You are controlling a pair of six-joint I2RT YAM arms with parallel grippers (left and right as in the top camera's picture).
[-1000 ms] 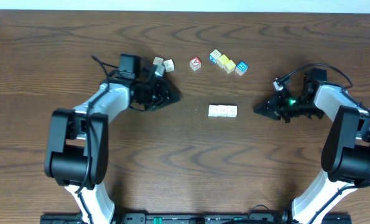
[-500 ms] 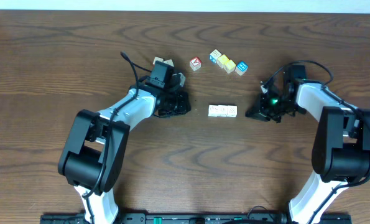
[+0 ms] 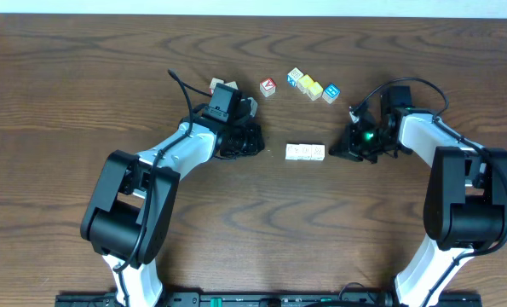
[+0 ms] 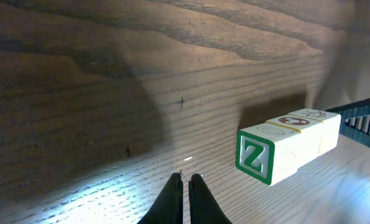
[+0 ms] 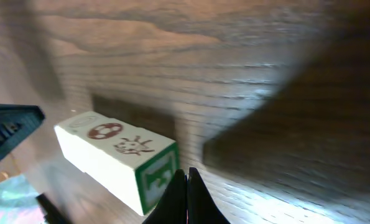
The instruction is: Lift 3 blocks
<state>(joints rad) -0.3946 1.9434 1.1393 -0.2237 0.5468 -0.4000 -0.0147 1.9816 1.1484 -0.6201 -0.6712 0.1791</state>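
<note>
The left pincer (image 3: 256, 145) and right pincer (image 3: 336, 154) point toward each other, fingers pressed together.

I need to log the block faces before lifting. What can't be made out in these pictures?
- Overhead: markings on the white blocks are too small.
- Right wrist: the blocks' green end face is blurred, its letter unreadable.
- Left wrist: their far end faces away.
- Overhead: the left arm partly covers one cube.

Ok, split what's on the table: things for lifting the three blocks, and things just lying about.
For the job: row of three white wooden cubes, touching side by side.
Lying about: red-faced wooden cube; line of yellow- and blue-faced cubes; pale cube beside the left arm.
</note>
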